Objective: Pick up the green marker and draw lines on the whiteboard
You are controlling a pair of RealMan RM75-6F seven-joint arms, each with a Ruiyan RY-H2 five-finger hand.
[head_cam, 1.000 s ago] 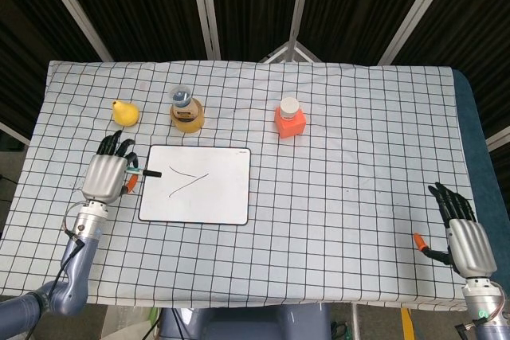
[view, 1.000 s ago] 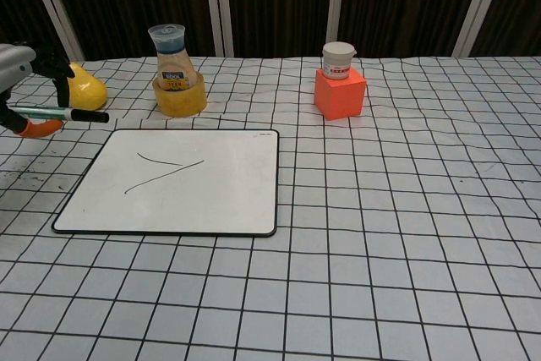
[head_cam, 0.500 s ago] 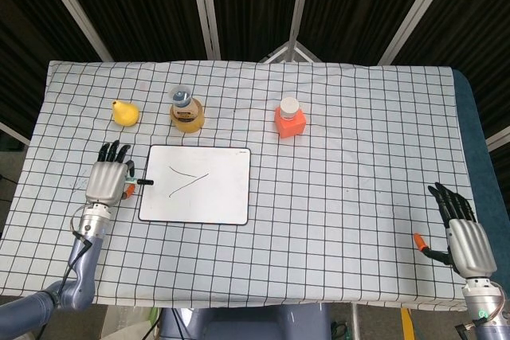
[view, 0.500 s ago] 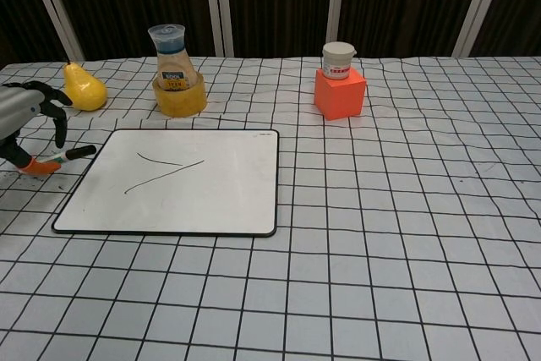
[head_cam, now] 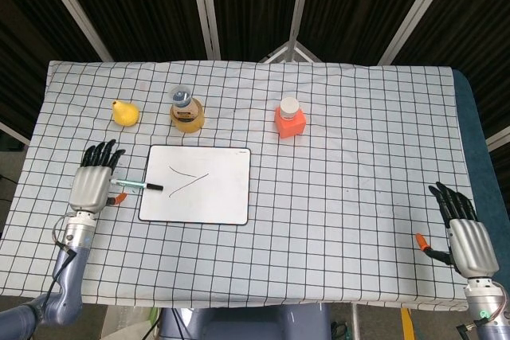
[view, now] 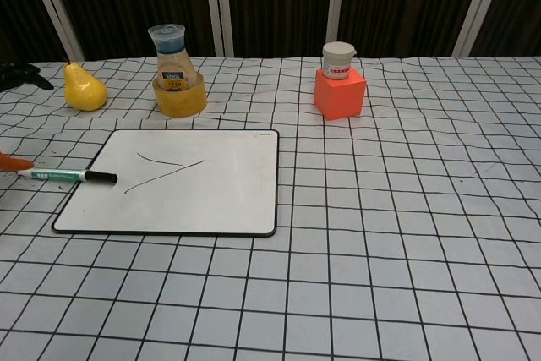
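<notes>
Checked tablecloth (head_cam: 335, 157) carries the whiteboard (head_cam: 207, 197), which already shows two drawn strokes; the green marker (head_cam: 137, 185) now lies flat across its left edge, no longer gripped as a second ago. The left hand (head_cam: 90, 185) has let go and drawn aside, fingers spread and empty; the right hand (head_cam: 466, 236) rests open far off; drawing looks finished.

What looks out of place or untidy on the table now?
The green marker lies half across the whiteboard's left edge, black tip on the board, beside the open left hand, not held. Nothing is spilled or tipped over.
</notes>
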